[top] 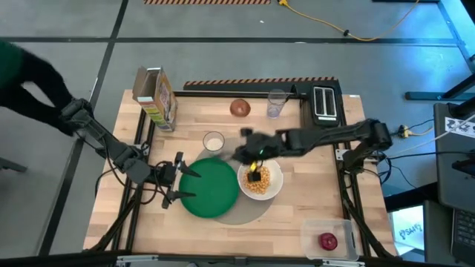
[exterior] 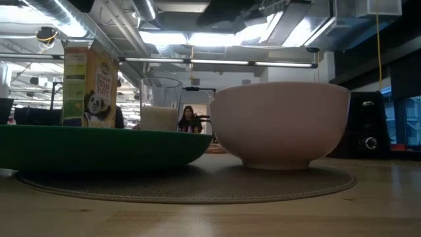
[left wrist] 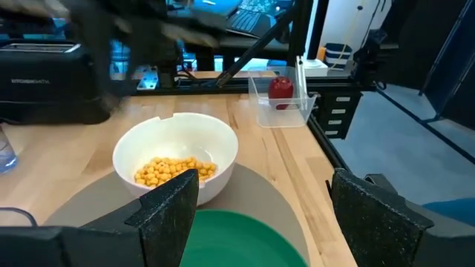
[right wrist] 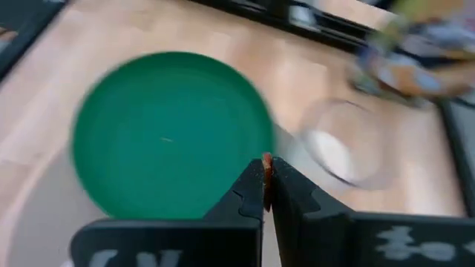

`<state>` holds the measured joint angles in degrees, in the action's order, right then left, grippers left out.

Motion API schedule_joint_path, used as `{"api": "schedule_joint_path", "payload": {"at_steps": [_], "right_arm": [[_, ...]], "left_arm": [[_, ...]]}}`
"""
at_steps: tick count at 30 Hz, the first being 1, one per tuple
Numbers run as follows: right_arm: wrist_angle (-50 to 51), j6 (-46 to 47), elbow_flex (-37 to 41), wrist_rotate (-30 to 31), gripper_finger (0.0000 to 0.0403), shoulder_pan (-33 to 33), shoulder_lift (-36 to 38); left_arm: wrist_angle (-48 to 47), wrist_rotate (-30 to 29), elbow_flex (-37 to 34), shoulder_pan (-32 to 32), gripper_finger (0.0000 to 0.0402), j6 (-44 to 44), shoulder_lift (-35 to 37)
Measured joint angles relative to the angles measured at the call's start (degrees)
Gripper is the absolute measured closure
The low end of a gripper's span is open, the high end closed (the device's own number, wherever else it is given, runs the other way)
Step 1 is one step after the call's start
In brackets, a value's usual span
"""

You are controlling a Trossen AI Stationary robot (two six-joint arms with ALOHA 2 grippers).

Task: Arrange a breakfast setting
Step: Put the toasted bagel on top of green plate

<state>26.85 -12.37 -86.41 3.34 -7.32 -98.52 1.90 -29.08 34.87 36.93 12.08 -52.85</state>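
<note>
A round green plate (top: 211, 189) and a white bowl (top: 276, 174) holding yellow cereal rest side by side on a round grey mat (top: 245, 211). A small milk glass (top: 214, 141) stands on the table just beyond the plate. A red apple (top: 327, 240) lies in a clear tub at the near right corner. A brown bagel (top: 240, 107) lies near the far edge. My left gripper (top: 184, 184) is open over the plate's left edge (left wrist: 237, 237). My right gripper (top: 241, 153) is shut in the air between glass and bowl. In the right wrist view a small orange speck shows at its tips (right wrist: 266, 167).
A cereal box (top: 156, 96) stands at the far left. An empty clear glass (top: 276, 104) and a black toaster (top: 325, 102) stand along the far edge. The clear tub (left wrist: 286, 107) sits beside the table's right rail. Bare wood lies at the near left.
</note>
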Motion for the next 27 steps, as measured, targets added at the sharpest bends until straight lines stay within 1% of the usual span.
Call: {"api": "schedule_joint_path", "payload": {"at_steps": [2, 8, 16, 19, 24, 27], "right_arm": [[-3.2, -1.3, 0.0, -1.5, 0.0400, -1.3, -2.5], [-10.6, -3.1, 0.0, -1.5, 0.0400, -3.3, -10.7], [-13.8, -2.4, 0.0, -2.0, 0.0394, -3.1, -17.4], [-13.9, -2.5, 0.0, -2.9, 0.0368, -3.1, -18.6], [-13.2, -2.8, 0.0, -3.0, 0.0305, -3.2, -19.6], [-13.2, -4.3, 0.0, -3.0, 0.0276, -3.1, -19.4]], "left_arm": [[-0.4, 0.0, 0.0, 0.0, 0.0109, 0.0, -0.2], [-2.9, 0.0, 0.0, 0.6, 0.0109, 2.9, -1.6], [-3.4, -0.2, 0.0, 1.3, 0.0109, 3.4, -4.9], [-3.3, -0.2, 0.0, 1.4, 0.0109, 3.4, -5.9], [-3.2, -0.5, 0.0, 0.5, 0.0109, 2.6, -7.3], [-3.2, -0.5, 0.0, -0.6, 0.0109, 2.2, -7.9]]}}
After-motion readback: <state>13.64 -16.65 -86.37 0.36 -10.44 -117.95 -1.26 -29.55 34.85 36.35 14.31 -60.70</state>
